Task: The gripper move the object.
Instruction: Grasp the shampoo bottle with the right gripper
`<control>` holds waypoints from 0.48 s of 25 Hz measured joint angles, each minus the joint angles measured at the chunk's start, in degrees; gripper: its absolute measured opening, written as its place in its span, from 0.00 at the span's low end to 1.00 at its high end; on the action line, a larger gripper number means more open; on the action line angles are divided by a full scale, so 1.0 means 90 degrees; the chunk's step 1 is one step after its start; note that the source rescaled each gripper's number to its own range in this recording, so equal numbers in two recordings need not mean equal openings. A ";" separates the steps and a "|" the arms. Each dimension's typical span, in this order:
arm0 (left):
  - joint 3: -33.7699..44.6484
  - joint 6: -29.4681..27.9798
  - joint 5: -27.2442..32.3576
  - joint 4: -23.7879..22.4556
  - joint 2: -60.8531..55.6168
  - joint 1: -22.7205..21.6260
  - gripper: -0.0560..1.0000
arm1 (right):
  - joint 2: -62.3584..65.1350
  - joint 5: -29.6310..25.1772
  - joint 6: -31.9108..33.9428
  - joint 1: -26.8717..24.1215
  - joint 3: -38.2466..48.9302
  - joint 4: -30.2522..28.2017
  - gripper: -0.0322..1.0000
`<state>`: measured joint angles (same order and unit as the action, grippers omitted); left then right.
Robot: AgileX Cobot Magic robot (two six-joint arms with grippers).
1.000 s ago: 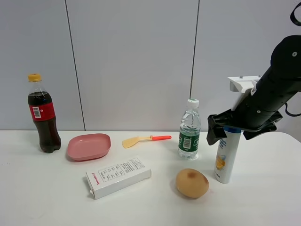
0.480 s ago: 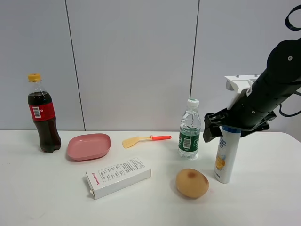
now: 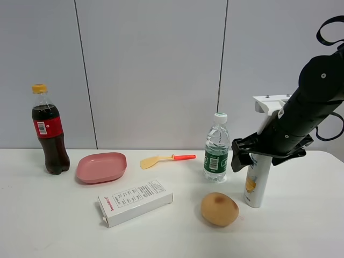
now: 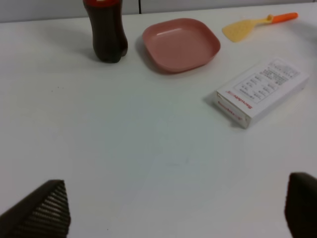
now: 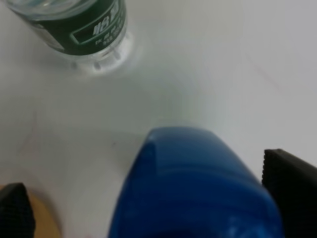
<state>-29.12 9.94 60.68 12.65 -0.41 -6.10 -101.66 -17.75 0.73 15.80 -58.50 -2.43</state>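
Lotion bottle (image 3: 256, 183), white with a blue cap (image 5: 193, 188) and a yellow-orange picture, is standing upright on the desk (image 3: 48, 226) at the right side. It is just beside the green-labelled water bottle (image 3: 216, 148) and near a brown round lump (image 3: 219, 209) lying in front of the two. Its base is resting on the desk.

We are seeing the right claw (image 3: 267, 154) sitting over the bottle's top, black jaws straddling the cap. In the right wrist view the cap is lying between the two jaw tips and the jaws are spread apart. There is a clear gap on one side. The other tip is just beside the cap, and we cannot tell whether it is touching.

We are seeing the left claw (image 4: 169, 206) hanging over the desk, jaws wide apart with only desk surface between them.

Further left, a white box (image 3: 135, 201) is lying flat and a pink plate (image 3: 101, 167) is sitting behind it. A yellow spatula (image 3: 166, 159) with an orange handle is lying beside the plate. A cola bottle (image 3: 49, 131) is standing upright at the far left, near the plate.
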 joint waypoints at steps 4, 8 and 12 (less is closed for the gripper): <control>0.0000 0.0000 0.0000 0.0000 0.0000 0.0000 1.00 | 0.0000 0.0006 0.0000 0.0000 0.0000 0.0000 0.70; 0.0000 0.0000 0.0000 0.0000 0.0000 0.0000 1.00 | 0.0000 0.0006 0.0000 0.0000 0.0000 0.0000 0.58; 0.0000 0.0000 0.0000 0.0000 0.0000 0.0000 1.00 | 0.0000 0.0011 0.0000 0.0000 0.0000 -0.0007 0.54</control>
<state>-29.12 9.94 60.68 12.65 -0.41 -6.10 -101.66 -17.65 0.73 15.80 -58.50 -2.50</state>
